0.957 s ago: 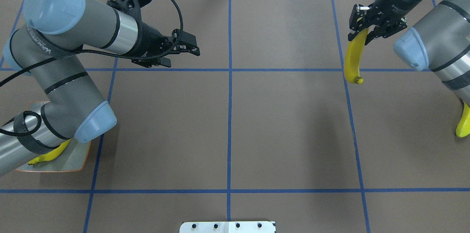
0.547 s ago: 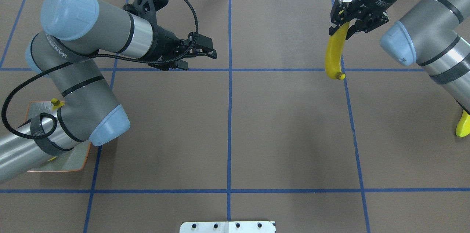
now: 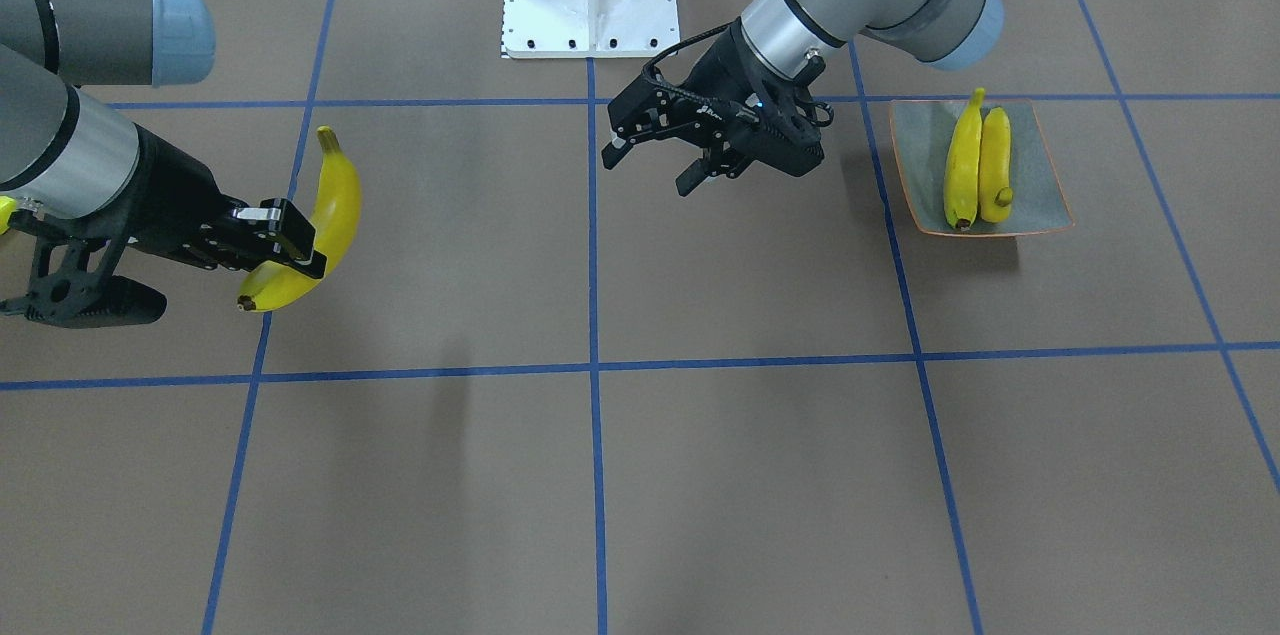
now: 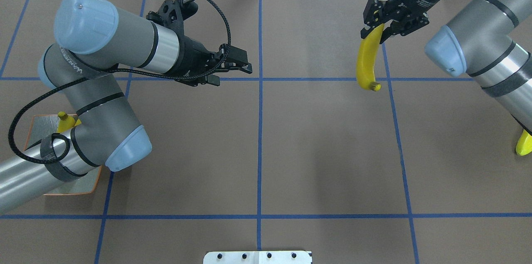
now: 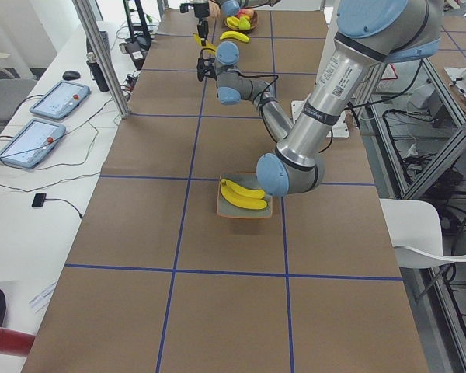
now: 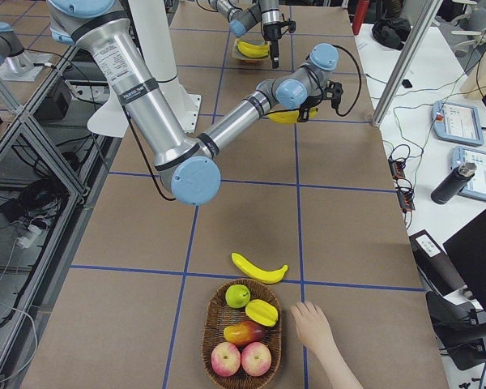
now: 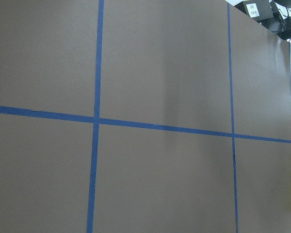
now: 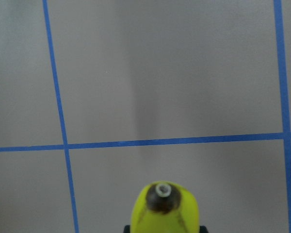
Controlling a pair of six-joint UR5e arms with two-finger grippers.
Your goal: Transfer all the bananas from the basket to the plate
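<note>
While you watch the right gripper (image 4: 376,31), note that its fingers are clamped on a banana (image 4: 365,60) near the dark-tipped end, with the stem end pointing back toward the robot's side. That held banana hangs clear of the table (image 4: 324,151), over the right half and close to a blue tape line. In the right wrist view you see only its dark tip (image 8: 162,194) at the bottom edge, with a tape crossing beyond it. Your left gripper (image 3: 648,170) hovers near the middle of the table with its fingers spread and nothing between them, pointing across toward the right arm. The plate (image 3: 1035,175) sits on the robot's left side, well apart from both grippers, and two plate bananas (image 3: 962,165) lie on it side by side, touching along their length. A loose banana (image 6: 259,269) lies on the table just beside the basket (image 6: 206,340) at the robot's right end, not inside it. You can see other fruit (image 6: 241,358) in the basket, but no banana. A person's hand (image 6: 314,324) rests on the table next to the basket.
</note>
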